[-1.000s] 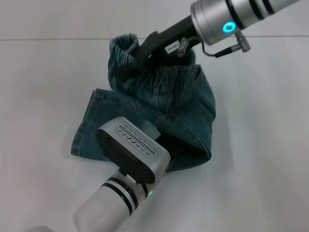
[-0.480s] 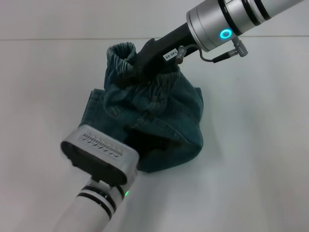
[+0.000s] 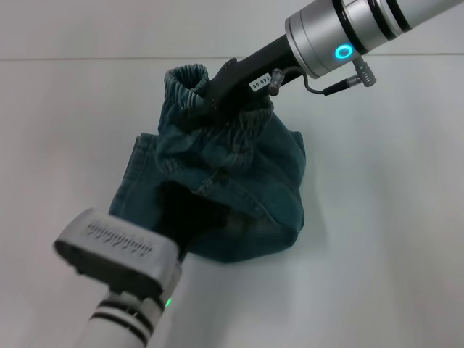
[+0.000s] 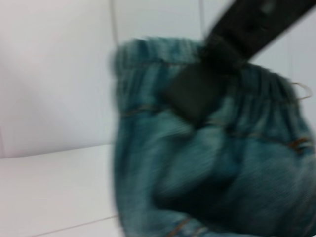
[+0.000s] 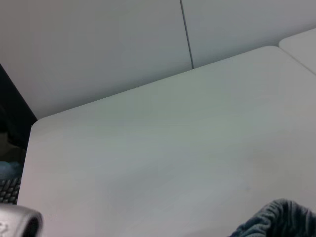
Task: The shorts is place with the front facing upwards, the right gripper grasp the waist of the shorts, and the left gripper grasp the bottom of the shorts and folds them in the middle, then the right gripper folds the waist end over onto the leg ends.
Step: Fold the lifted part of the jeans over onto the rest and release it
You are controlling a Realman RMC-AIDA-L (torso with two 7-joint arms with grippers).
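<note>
The blue denim shorts [image 3: 246, 181] lie bunched in the middle of the white table [image 3: 391, 217]. My right gripper [image 3: 216, 93], black with a white sticker, is shut on the gathered waist [image 3: 185, 78] and holds it raised above the heap. The left wrist view shows that same claw [image 4: 197, 94] clamped on the waistband [image 4: 148, 54]. A straight hemmed leg end [image 3: 129, 185] lies flat on the table at the left of the heap. My left gripper shows black beyond its grey wrist housing [image 3: 119, 250], over the front of the shorts.
White table surface stretches all around the shorts. A seam [image 3: 72, 59] crosses the back of the table. The right wrist view shows bare table [image 5: 173, 148], a wall behind it and a corner of the waistband [image 5: 279, 219].
My left arm has drawn back toward the near left, with its gripper still over the shorts. The right gripper stays on the raised waist, which shifted slightly left.
</note>
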